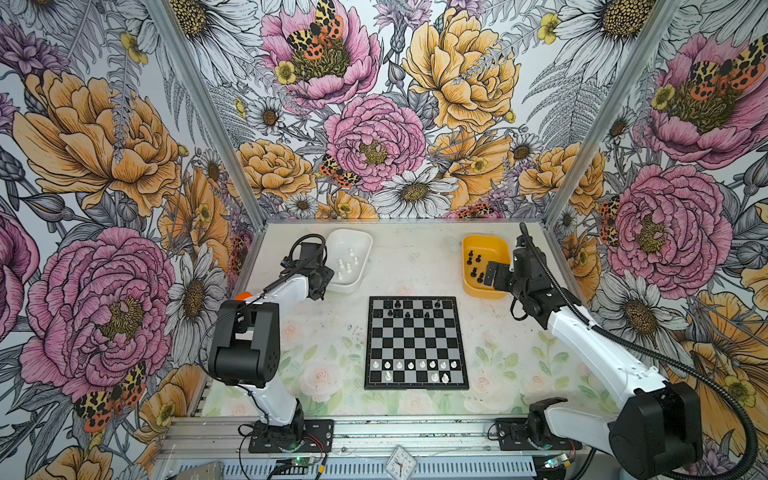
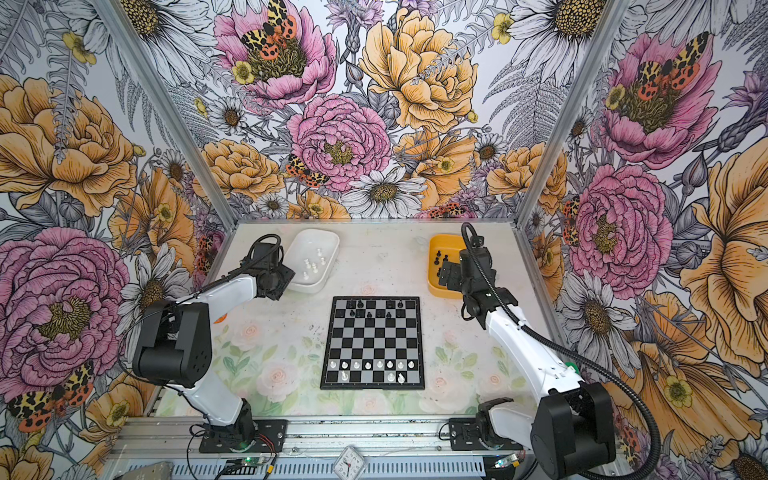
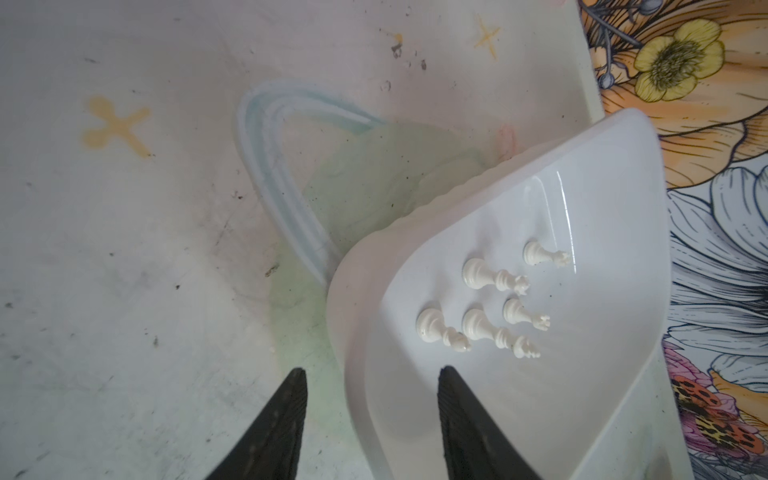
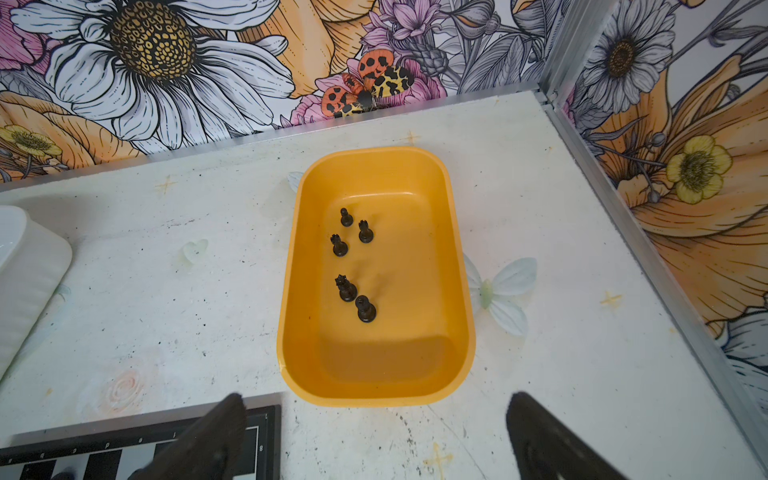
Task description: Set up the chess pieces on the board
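— Where's the board (image 1: pixel 417 343) from where you stand?
— Flat in the middle of the table (image 1: pixel 324 332), square to us. White pieces (image 1: pixel 422 365) fill the second row on our side, with three more in the row nearest us. Black pieces (image 1: pixel 408 314) are dotted over the two far rows, with gaps.
— And the arms?
— Both are beyond the board. The left pincer (image 3: pixel 372 372) hangs at the near end of the white tub (image 1: pixel 361 241), fingers spread. One is over the tub's floor and one over the table, and it grips nothing. Five spare white pieces (image 3: pixel 478 276) sit in that tub.
— The right one?
— The right pincer (image 4: pixel 376 397) is spread wide and empty, just short of the yellow tub (image 4: pixel 440 257), which stands off the board's far right corner. Five spare black pieces (image 4: pixel 365 309) stand upright inside.
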### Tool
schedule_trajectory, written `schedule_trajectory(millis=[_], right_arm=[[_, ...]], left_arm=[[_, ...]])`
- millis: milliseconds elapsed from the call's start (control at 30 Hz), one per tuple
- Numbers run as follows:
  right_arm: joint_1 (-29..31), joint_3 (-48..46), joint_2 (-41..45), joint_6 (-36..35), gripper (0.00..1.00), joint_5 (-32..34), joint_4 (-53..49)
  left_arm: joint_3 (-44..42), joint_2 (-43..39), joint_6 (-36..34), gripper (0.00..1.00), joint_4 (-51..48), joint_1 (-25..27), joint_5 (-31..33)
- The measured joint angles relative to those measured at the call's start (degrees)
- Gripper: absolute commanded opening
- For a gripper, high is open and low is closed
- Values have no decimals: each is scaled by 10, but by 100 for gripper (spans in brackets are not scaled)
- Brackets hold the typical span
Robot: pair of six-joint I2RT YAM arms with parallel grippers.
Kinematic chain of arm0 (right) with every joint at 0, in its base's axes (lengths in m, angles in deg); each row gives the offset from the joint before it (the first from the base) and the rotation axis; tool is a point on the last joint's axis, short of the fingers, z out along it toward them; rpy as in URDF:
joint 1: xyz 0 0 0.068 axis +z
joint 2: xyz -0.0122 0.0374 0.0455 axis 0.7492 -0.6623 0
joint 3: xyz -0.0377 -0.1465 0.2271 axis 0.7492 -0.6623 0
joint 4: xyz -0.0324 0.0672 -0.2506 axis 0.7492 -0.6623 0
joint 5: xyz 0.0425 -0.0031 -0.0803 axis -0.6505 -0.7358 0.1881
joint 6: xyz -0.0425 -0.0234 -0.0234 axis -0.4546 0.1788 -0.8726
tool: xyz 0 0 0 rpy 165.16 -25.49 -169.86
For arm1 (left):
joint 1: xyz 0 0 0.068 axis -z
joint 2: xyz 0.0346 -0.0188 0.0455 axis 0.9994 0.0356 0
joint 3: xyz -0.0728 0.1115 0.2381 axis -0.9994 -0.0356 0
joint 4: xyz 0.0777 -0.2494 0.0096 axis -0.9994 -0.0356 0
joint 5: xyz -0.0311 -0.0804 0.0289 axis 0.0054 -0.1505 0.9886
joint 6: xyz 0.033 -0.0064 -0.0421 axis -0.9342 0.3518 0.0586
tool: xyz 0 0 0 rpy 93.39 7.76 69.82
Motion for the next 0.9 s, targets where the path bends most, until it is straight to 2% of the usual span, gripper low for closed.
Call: schedule_trajectory(millis=[533,633,900], right_arm=[[2,0,14,1,100,1,-10],[3,0,14,1,100,1,-10],[3,0,16,3,100,1,-10]], left_arm=[[16,35,0,31,3,-4,-24],[16,35,-1,25,3,-6,-28],[12,31,-2,23,3,-8,-38]])
